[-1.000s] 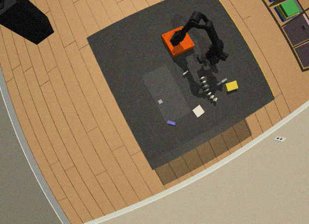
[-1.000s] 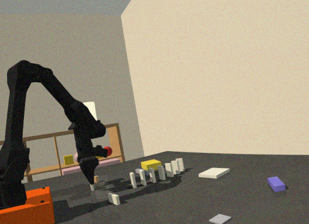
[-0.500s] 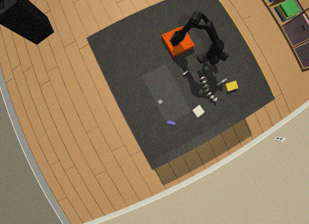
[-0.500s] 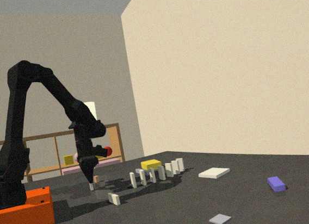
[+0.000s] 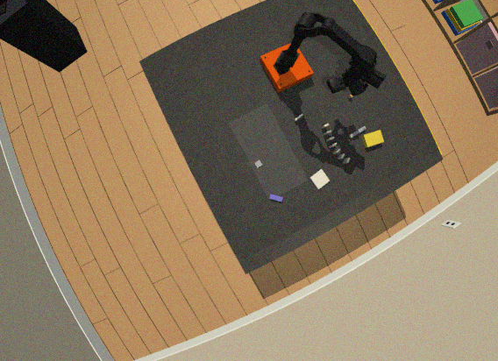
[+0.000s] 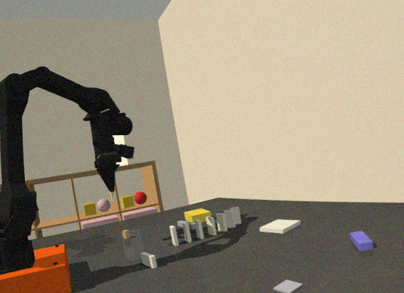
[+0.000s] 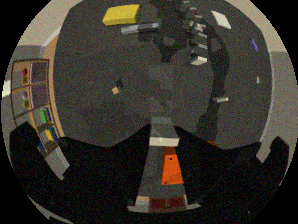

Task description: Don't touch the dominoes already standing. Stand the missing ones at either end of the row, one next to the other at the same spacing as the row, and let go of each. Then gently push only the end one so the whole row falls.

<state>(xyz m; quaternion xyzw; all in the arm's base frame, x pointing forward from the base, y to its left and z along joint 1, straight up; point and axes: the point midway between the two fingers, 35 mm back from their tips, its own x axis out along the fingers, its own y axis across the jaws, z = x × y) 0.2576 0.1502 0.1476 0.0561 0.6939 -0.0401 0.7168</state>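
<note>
While the black pincer (image 5: pixel 359 89) (image 6: pixel 112 192) (image 7: pixel 161 128) is hovering at left of the exterior frame, partly closed, it is gripping a pale rectangular domino (image 6: pixel 112 196) (image 7: pixel 164 141) off the mat, its long axis pointing roughly downward. Right of it, a loose whitish domino (image 5: pixel 299 117) (image 6: pixel 149 259) (image 7: pixel 220 99) is lying on its side, pointing toward lower right. Further right, the grey-white domino row (image 5: pixel 331 145) (image 6: pixel 211 226) (image 7: pixel 199 39) is standing; placing the missing end pieces and the push are apparently still remaining.

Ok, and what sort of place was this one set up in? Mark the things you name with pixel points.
Probably a playroom or home-like room: wood-plank flooring (image 5: pixel 175 259), a wall outlet (image 5: pixel 451 224), and a low shelf unit (image 6: pixel 156 189) holding balls and colored blocks.
</note>
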